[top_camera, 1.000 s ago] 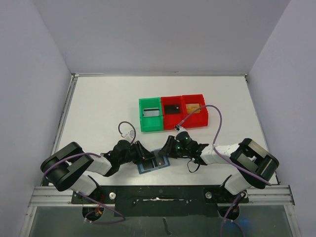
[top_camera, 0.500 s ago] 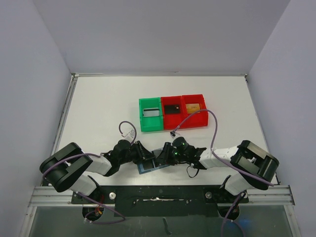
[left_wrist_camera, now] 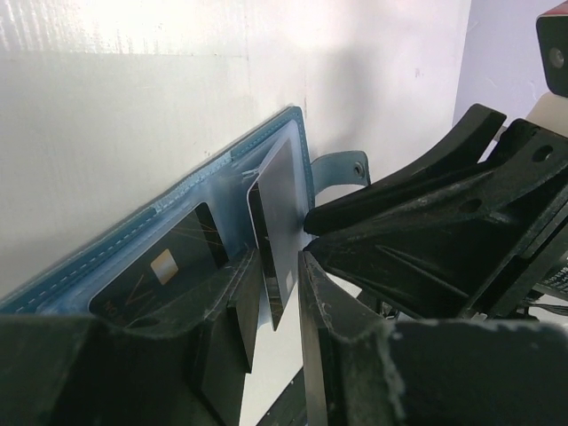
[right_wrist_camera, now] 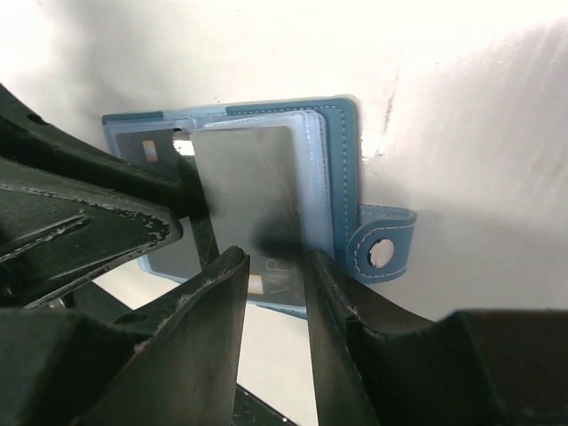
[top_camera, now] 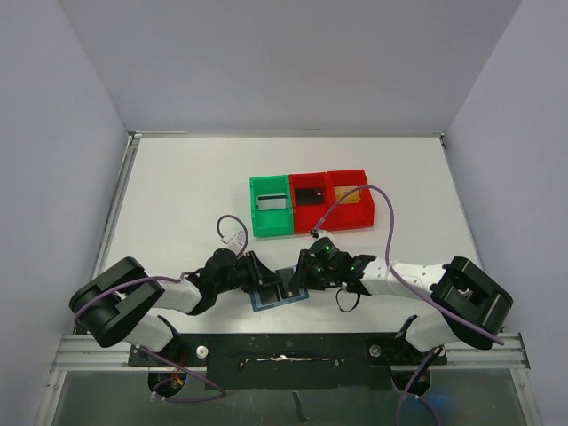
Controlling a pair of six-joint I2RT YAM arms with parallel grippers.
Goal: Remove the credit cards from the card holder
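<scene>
The light-blue card holder (top_camera: pixel 277 299) lies open on the table between both grippers. It also shows in the left wrist view (left_wrist_camera: pixel 133 235) and the right wrist view (right_wrist_camera: pixel 342 160). A grey credit card (right_wrist_camera: pixel 244 177) stands partly out of a pocket. My left gripper (left_wrist_camera: pixel 281 266) is partly open at this card's (left_wrist_camera: pixel 277 222) edge. My right gripper (right_wrist_camera: pixel 277 262) is open, its fingers just over the card's lower part. A dark credit card (left_wrist_camera: pixel 160 266) with a gold chip lies in the left panel. The grey card (right_wrist_camera: pixel 277 284), marked VIP, is in the right panel.
A green bin (top_camera: pixel 271 206) and two red bins (top_camera: pixel 311 200) (top_camera: pixel 349 197) stand in a row behind the wallet, each with a card inside. The wallet's snap tab (right_wrist_camera: pixel 382 253) sticks out on its right. The two grippers (top_camera: pixel 264 282) (top_camera: pixel 297 277) nearly touch.
My right gripper has moved slightly right, still over the wallet and the raised grey card. My left gripper has stayed at the wallet.
</scene>
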